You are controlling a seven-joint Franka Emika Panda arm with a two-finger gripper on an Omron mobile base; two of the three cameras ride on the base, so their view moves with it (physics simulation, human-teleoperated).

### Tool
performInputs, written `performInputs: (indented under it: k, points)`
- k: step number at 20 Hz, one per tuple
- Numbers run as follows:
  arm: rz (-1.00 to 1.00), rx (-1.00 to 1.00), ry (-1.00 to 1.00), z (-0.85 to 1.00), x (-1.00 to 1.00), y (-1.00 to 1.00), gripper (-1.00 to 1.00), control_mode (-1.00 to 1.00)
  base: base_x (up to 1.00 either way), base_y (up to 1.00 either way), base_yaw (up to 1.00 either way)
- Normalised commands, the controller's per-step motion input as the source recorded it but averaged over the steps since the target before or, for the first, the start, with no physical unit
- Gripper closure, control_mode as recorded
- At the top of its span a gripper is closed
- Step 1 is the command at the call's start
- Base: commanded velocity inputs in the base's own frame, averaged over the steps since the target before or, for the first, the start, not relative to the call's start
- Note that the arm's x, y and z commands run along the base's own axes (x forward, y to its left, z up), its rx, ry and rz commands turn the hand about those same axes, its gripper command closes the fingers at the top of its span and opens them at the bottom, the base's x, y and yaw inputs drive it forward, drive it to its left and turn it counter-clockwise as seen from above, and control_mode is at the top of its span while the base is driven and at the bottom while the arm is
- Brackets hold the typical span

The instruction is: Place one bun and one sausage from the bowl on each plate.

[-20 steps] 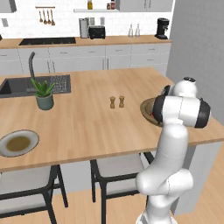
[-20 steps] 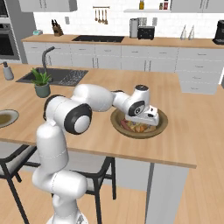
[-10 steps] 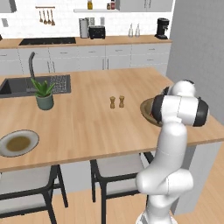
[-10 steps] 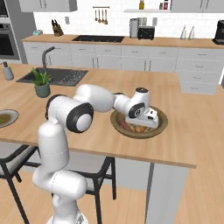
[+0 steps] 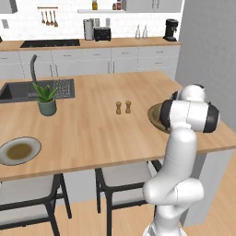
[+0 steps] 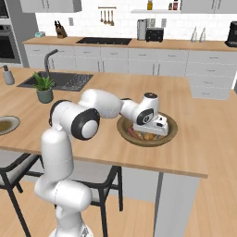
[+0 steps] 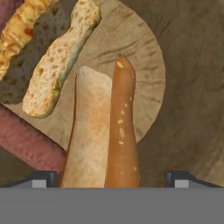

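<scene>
Kitchen island [image 6: 92,139] of pale wood carries everything. Near its right-hand edge sits a wide dark wooden bowl [image 6: 170,132], and far off near the left front corner lies a grey-white plate [image 5: 9,159] with a brownish centre. The second plate cannot be made out in these views.

The white arm [image 6: 106,104] reaches out low and sideways from the base, and its wrist is bent down so the gripper [image 6: 149,133] hangs inside the bowl, just above the food.

From the hand camera, a tan bun [image 7: 89,135] with a brown crust lies with its long axis pointing straight away from the hand. It sits between the two dark fingertips [image 7: 41,178], which stand wide apart with nothing held. A second bun [image 7: 57,70] lies tilted beyond it, and a sausage [image 7: 26,146] lies at an angle to one side.

Closing now would probably catch just the one bun, so the hand likely needs no shift to single it out.
</scene>
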Motion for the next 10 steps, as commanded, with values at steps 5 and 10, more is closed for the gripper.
performInputs:
  k: [5, 10]
  points:
    - [0.00, 0.00, 0.00, -0.17, 0.00, 0.00, 1.00, -1.00, 0.00, 0.00, 0.00]
    - [0.00, 0.00, 0.02, -0.15, 0.00, 0.00, 1.00, -1.00, 0.00, 0.00, 0.00]
